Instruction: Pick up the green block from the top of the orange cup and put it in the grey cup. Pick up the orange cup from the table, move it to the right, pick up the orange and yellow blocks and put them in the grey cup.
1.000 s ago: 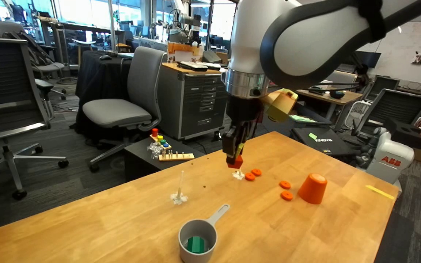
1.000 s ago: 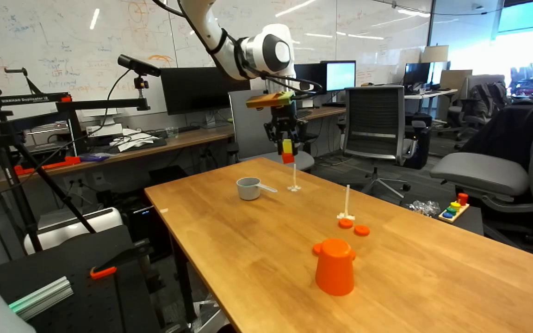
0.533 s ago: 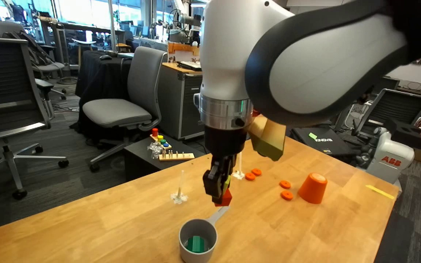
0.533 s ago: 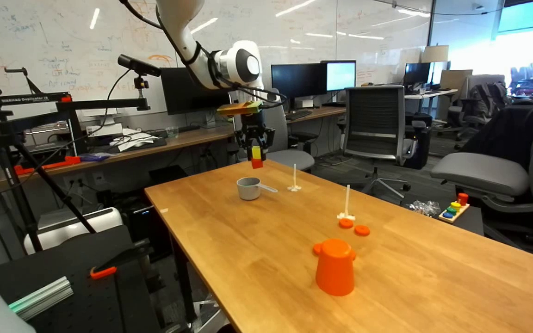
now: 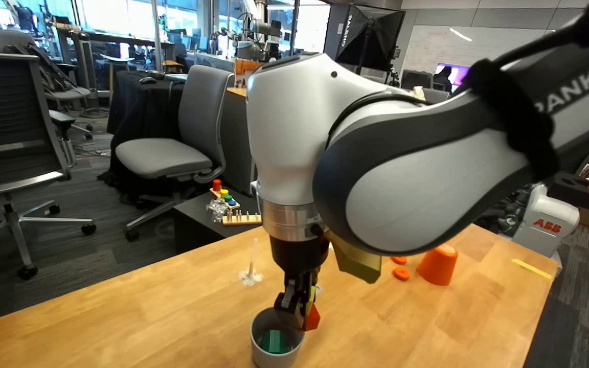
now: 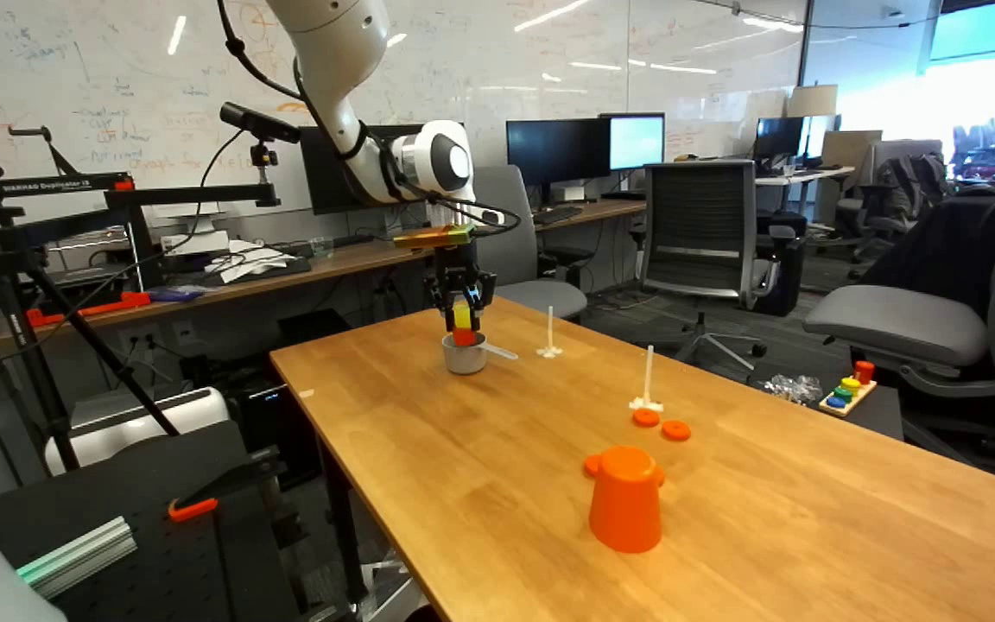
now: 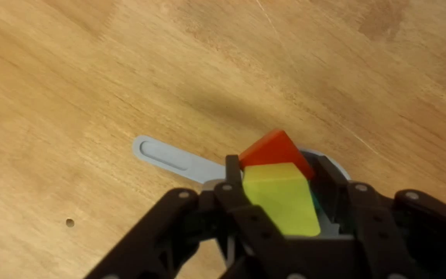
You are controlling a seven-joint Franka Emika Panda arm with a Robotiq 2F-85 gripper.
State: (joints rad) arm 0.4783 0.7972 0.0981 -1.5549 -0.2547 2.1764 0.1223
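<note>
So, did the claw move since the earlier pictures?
Yes. Judged against the unmoved white stick in an exterior view, the claw has gone left in the picture and down, to the grey cup.

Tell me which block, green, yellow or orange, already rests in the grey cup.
The green block: it lies inside the grey cup, while the yellow block is held in the gripper with the orange block just beneath it.

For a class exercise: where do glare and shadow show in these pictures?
In both exterior views, windows glare white; in an exterior view, bright streaks mark the whiteboard; in the wrist view, a soft dark patch, probably shadow, lies on the table.
</note>
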